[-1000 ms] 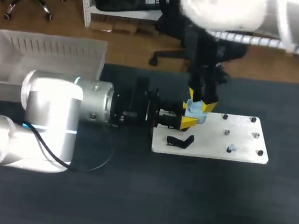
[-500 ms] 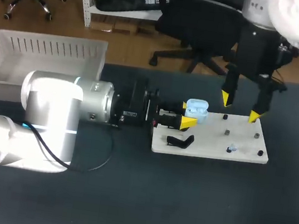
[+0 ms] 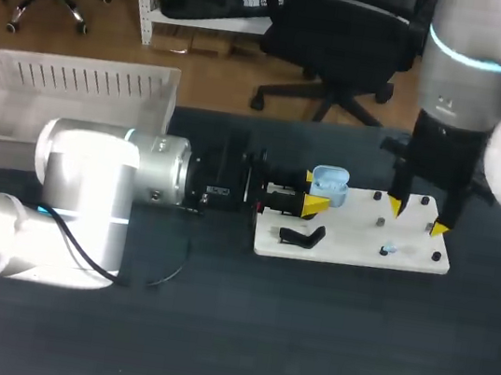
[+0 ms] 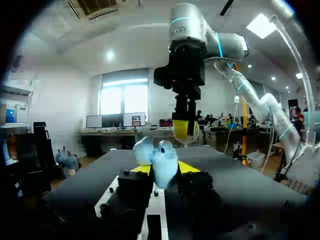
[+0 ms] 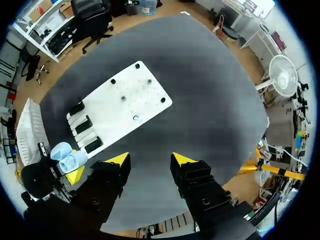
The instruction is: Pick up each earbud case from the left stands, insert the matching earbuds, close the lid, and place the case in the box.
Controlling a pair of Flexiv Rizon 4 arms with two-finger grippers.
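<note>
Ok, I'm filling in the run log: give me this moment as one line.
left gripper: shut on blue case, lid open | right gripper: open, above white board | earbud: on board

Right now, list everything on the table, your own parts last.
Table: one, black, under everything.
Box: one, white, table's far left corner.
Board: one, white, mid-table.
Stands: three, black, on the board's end nearest the case.
Earbud: one, pale, on the board.
Case: one, light blue, lid open, in the left gripper at the board's edge.
Left gripper: yellow tips, shut on the case.
Right gripper: yellow tips, open, over the board's other end.
</note>
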